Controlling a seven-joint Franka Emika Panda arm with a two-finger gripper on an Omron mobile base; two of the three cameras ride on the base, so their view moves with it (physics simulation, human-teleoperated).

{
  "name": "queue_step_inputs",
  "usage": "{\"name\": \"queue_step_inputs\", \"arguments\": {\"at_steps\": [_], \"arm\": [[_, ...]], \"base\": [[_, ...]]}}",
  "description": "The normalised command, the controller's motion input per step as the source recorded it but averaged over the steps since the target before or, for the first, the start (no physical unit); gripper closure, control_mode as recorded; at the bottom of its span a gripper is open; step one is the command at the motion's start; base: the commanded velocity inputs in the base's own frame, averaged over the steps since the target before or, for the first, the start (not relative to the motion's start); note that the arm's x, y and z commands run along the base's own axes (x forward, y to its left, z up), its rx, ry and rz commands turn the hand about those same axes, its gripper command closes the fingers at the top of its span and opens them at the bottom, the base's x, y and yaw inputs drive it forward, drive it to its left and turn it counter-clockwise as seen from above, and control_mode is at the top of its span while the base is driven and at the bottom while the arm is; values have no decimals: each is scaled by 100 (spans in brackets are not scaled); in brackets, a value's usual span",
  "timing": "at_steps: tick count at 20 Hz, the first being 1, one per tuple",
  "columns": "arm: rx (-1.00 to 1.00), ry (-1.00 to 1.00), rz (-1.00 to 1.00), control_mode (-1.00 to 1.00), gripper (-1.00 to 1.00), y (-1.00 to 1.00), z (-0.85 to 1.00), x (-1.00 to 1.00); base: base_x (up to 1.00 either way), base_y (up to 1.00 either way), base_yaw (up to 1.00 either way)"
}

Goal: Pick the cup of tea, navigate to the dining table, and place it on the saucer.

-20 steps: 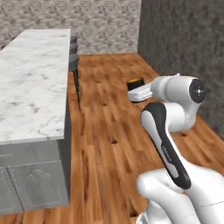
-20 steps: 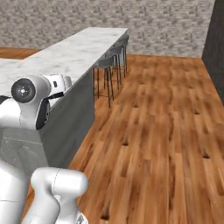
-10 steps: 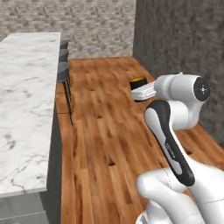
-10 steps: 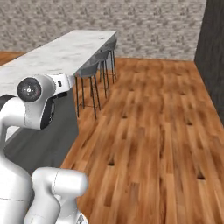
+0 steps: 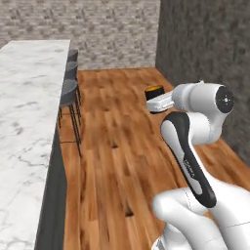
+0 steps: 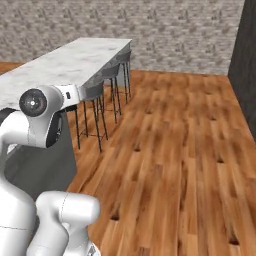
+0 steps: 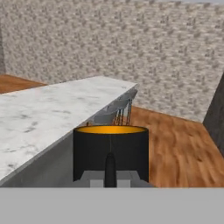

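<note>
Black cup of tea [image 7: 110,148] with orange-brown tea sits upright in the gripper [image 7: 110,168], whose fingers are squeezed tight on it. It is up in the air over the wood floor [image 5: 122,146], beside the long marble counter [image 5: 27,122] with stools [image 5: 68,93] along its edge.

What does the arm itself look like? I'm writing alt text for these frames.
A glossy white arm of rounded, tube-like segments, with a black band down the forearm bearing faint grey lettering. The joints end in dark round caps with a small pale mark at the centre. The hand section is a flat white block; one dark finger is slim and rounded. No loose cables show.
</note>
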Motion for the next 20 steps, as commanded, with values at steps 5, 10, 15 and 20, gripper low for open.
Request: {"name": "queue_step_inputs", "arguments": {"at_steps": [5,10,15,20], "arm": [[0,0,0,100,100,0,0,0],[0,0,0,100,100,0,0,0],[0,0,0,100,100,0,0,0],[0,0,0,100,100,0,0,0]], "base": [[100,-61,18],[100,-56,19],[100,-51,18],[100,-45,18]]}}
